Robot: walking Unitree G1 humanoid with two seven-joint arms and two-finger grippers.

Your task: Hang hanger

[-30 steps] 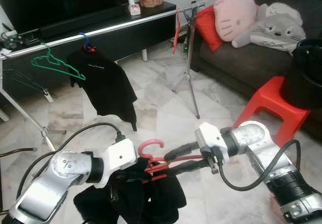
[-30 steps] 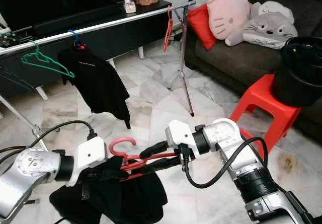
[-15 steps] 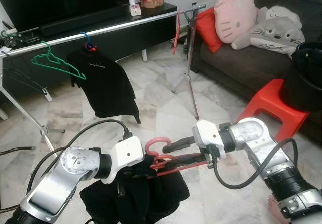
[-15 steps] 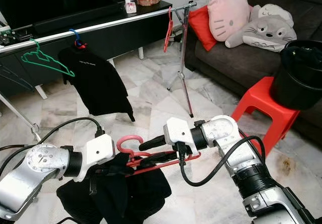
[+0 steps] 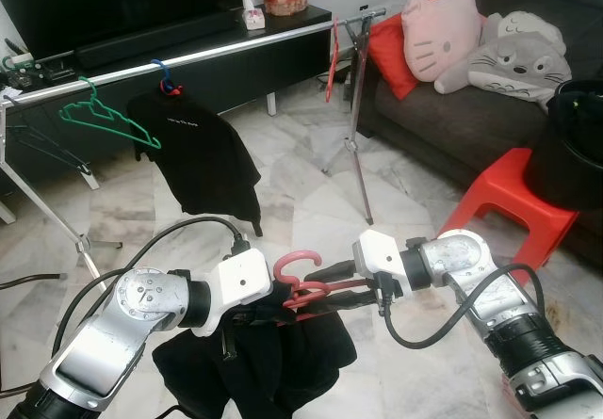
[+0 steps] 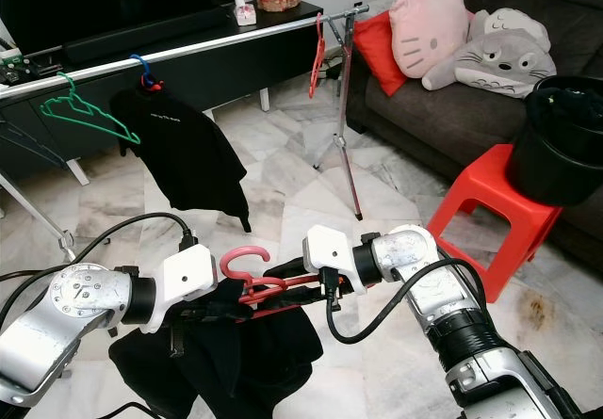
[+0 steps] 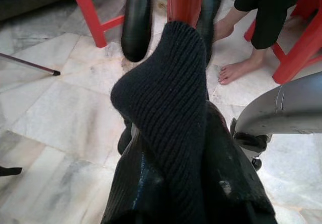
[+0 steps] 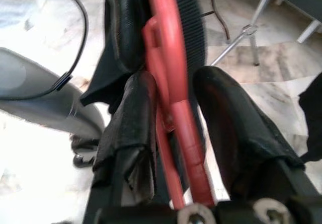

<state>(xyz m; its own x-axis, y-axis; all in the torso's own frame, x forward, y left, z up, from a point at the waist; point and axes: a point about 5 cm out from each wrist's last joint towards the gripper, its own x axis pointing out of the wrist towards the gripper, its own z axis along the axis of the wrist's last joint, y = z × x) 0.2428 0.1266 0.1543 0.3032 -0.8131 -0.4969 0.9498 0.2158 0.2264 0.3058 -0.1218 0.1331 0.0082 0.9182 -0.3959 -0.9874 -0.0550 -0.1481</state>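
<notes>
- Fitting step in hand: red hanger point(image 5: 306, 287) being worked into a black garment point(image 5: 268, 358), held low over the marble floor point(image 5: 301, 202), near the robot, between the two arms.
- Right pincer point(image 8: 173, 128) open around the hanger's red bar from the right; wrist view shows the bar between both parted black fingers point(image 8: 128, 128).
- Left pincer point(image 5: 268, 308) at the hanger's left end, buried in dark cloth; left wrist view shows dark ribbed cloth between its fingers, so judged holding the garment only.
- Hook of the hanger pointing up, free, not on anything yet.
- Target judged to be the silver rail point(image 5: 207, 54) far across the floor, well apart from the hanger; already carrying a green hanger point(image 5: 104, 118) at its left, a black shirt point(image 5: 198, 160) on a blue hook, and a red hanger point(image 5: 330, 56) near its right end.
- Next move calls for working the hanger further into the garment, then closing on the rail, raising both arms above it, then lowering the hook over a bare stretch, likely between the black shirt and the right-end hanger.
- Risk judged: garment sliding off if the bar tilts during the lift.
</notes>
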